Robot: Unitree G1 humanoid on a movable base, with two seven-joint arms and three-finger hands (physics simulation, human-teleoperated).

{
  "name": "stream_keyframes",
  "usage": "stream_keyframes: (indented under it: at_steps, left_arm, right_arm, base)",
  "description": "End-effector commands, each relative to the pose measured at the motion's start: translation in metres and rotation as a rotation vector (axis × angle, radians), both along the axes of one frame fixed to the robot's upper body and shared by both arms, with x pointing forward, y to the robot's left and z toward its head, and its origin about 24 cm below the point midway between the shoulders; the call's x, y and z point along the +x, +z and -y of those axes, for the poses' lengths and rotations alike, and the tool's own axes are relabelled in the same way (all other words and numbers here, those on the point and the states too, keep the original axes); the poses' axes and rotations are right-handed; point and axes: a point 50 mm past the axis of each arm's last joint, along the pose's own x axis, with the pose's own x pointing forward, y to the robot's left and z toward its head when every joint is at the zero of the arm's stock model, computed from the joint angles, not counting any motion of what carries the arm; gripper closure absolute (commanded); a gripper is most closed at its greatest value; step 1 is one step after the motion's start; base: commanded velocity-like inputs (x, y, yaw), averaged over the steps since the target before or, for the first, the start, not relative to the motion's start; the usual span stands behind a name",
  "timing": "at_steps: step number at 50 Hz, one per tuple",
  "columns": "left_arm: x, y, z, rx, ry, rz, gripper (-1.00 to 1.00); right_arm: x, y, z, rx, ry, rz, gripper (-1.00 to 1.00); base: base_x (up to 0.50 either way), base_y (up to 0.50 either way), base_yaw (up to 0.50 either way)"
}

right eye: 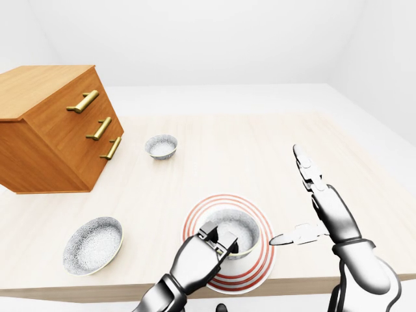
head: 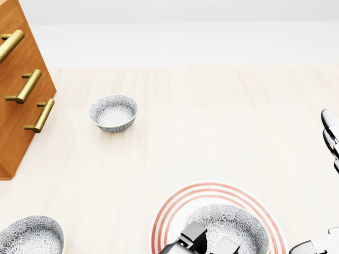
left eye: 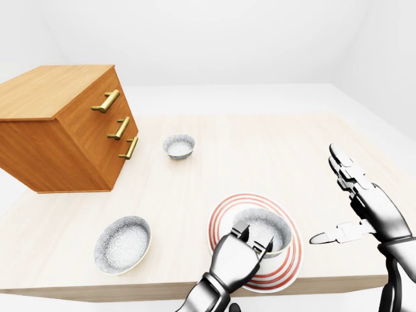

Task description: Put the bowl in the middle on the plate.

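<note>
The left hand (left eye: pixel 250 239) pinches the patterned bowl's (left eye: pixel 270 229) rim on the red-ringed plate (left eye: pixel 286 266); the right hand (left eye: pixel 354 201) is spread, empty. Abrupt release may tip the bowl.

We see the grey-patterned bowl (left eye: pixel 262 229) sitting upright on the plate (left eye: pixel 288 260). That plate, white with red rings, lies flat near the table's near edge.

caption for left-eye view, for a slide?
Left hand grips the bowl on the plate; right hand open beside it.
</note>
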Motion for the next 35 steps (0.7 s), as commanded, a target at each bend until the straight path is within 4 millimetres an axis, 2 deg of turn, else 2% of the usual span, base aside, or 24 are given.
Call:
stream_keyframes:
  at_steps: [1, 35]
  left_arm:
    - [0.001, 0.001, 0.001, -0.015, 0.006, 0.021, 1.00]
    - [0.001, -0.009, 0.001, 0.026, 0.001, -0.023, 1.00]
  right_arm:
    - [0.000, 0.001, 0.000, -0.003, 0.000, 0.004, -1.00]
    - [-0.001, 0.001, 0.000, -0.004, 0.001, 0.006, -1.00]
  base:
    - [0.00, 0.00, 0.00]
    - [0.00, 0.00, 0.00]
